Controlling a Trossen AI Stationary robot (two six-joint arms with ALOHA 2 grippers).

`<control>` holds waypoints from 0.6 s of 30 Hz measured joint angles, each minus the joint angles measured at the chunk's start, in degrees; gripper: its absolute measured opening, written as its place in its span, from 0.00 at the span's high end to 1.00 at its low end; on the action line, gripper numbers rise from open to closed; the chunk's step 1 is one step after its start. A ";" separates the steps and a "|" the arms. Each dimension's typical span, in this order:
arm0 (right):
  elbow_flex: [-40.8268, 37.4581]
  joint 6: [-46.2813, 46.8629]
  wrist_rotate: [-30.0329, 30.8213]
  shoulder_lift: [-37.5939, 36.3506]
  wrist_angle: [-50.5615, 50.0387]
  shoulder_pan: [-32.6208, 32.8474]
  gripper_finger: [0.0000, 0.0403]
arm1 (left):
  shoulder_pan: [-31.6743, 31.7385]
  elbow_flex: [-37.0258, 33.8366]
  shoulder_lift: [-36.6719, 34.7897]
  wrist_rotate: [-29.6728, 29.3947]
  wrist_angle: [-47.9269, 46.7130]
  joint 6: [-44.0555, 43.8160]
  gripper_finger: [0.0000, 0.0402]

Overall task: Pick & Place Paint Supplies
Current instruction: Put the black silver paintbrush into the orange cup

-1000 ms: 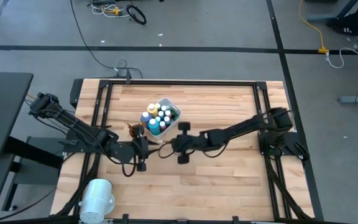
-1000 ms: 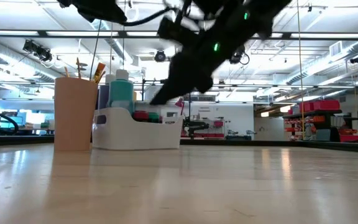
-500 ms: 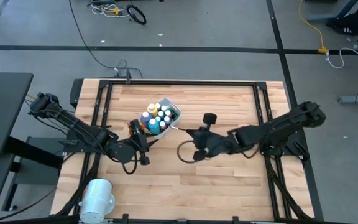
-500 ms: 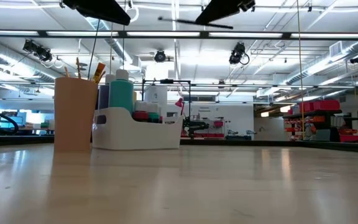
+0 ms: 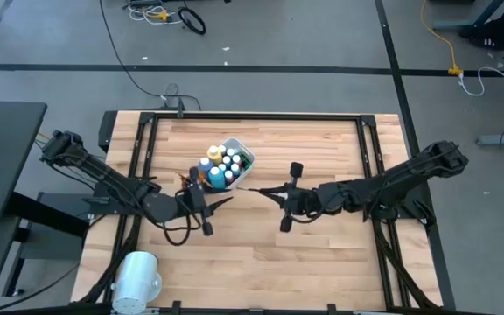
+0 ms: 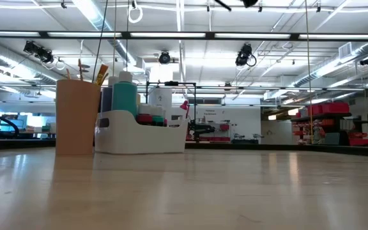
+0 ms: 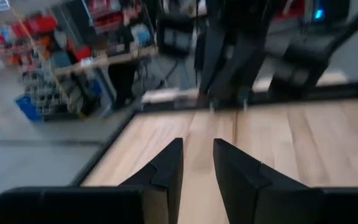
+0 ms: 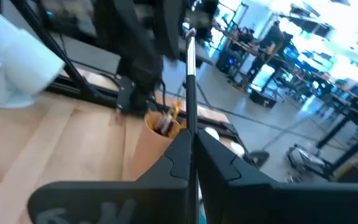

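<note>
Seen from above, the left gripper [image 5: 224, 200] hovers beside a tan cup [image 5: 190, 181], its fingers slightly apart and empty. At centre, paint bottles [image 5: 223, 164] fill a white tub [image 5: 242, 149]. Its wrist camera shows the right gripper [image 8: 191, 144] pinching a thin brush [image 8: 190, 81].

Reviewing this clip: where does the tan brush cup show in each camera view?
High view: tan brush cup left of centre, beside the white tub, on the left arm's side.
Low view: cup at left, upright, with the tub to its right.
Left wrist view: not in it.
Right wrist view: cup near the centre.
Shared landmark: the white tub, in the high and low views.
</note>
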 joint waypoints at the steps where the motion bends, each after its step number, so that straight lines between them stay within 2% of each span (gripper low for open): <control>1: -0.45 0.21 0.33 0.00 0.06 -0.22 0.97 | 0.00 0.00 0.00 0.04 2.00 1.11 0.76; 5: -0.96 0.12 -0.12 0.02 0.34 -0.83 0.97 | 0.47 0.00 0.00 0.35 6.34 3.46 0.76; 9: -0.96 -0.04 -0.51 0.02 0.99 -0.76 0.97 | 2.11 0.00 0.00 2.47 7.25 1.95 0.76; 13: -0.99 0.58 -4.09 0.02 1.02 -0.86 0.97 | 4.65 0.00 0.00 6.10 7.32 -0.34 0.76; 18: -1.01 0.37 -2.99 0.02 1.23 -0.80 0.97 | 6.58 0.00 -0.10 12.12 7.62 -0.62 0.76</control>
